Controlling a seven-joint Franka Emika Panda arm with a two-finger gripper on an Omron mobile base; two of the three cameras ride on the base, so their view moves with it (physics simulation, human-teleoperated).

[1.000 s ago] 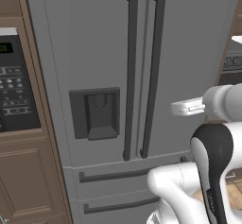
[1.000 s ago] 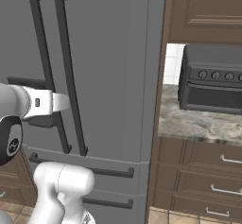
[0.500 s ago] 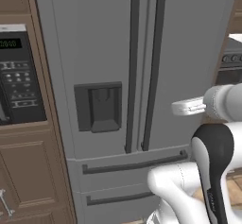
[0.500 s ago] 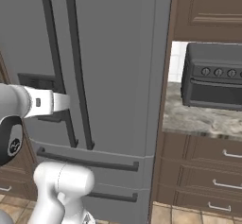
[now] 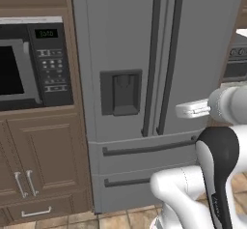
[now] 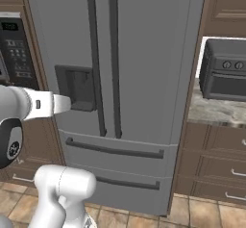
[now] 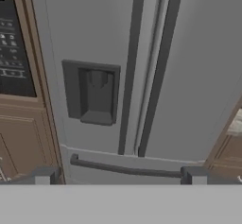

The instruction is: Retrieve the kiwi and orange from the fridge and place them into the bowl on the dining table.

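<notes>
The fridge [image 5: 144, 78] stood shut, filling the centre of the frame, its two dark handles [image 5: 161, 59] side by side above the drawers. At the bottom of the hand view, the gripper [image 7: 118, 175] faced the doors, its fingertips [image 7: 45, 175] spread wide apart, clear of the fridge.

A home kitchen: a tall grey fridge [image 5: 144, 78] with closed French doors stands between brown wood cabinets [image 5: 38, 165], a black built-in microwave [image 5: 34, 64] to one side, a toaster oven [image 6: 223, 75] on a stone bench [image 6: 216, 110] to the other, above tiled floor [image 6: 144, 217].
</notes>
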